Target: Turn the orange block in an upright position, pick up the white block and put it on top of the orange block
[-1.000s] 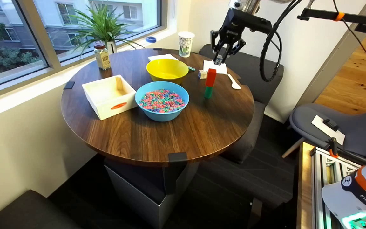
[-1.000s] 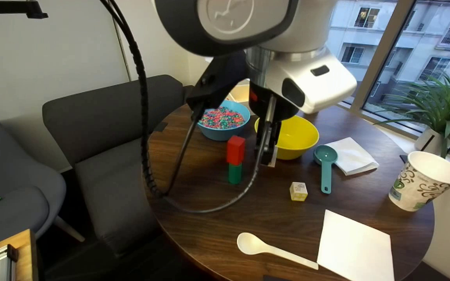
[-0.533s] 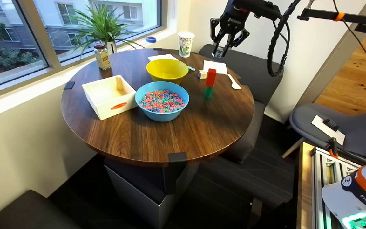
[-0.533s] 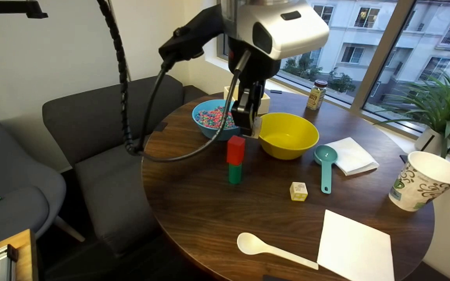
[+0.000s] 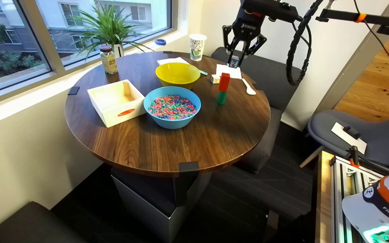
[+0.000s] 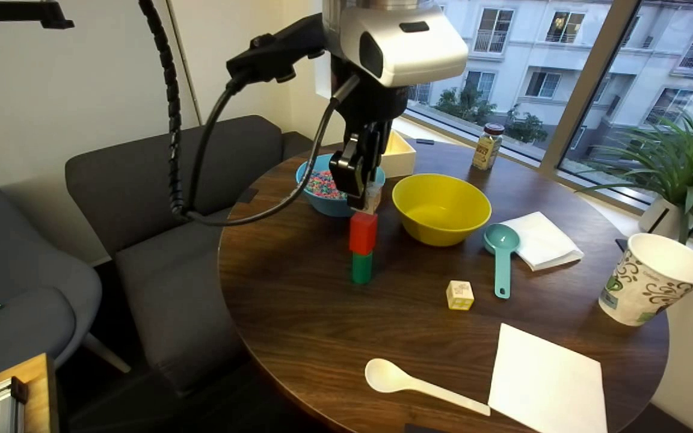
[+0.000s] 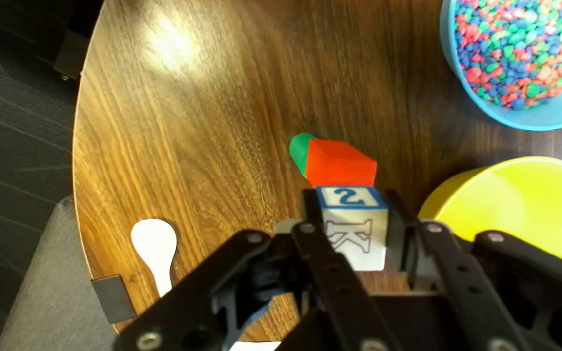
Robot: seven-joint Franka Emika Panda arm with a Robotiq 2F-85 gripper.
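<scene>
Wrist view: the claw (image 7: pixel 353 215) clamps the alphabet block (image 7: pixel 355 236), the upright orange block (image 7: pixel 340 165) just ahead, lower, well inside the surface's (image 7: pixel 212 126) left edge.

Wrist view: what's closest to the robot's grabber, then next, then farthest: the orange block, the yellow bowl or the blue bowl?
1. Orange block: just above the gripper in the picture.
2. Yellow bowl: over on the picture's right side.
3. Blue bowl: in the top right corner, partly cut off.
</scene>
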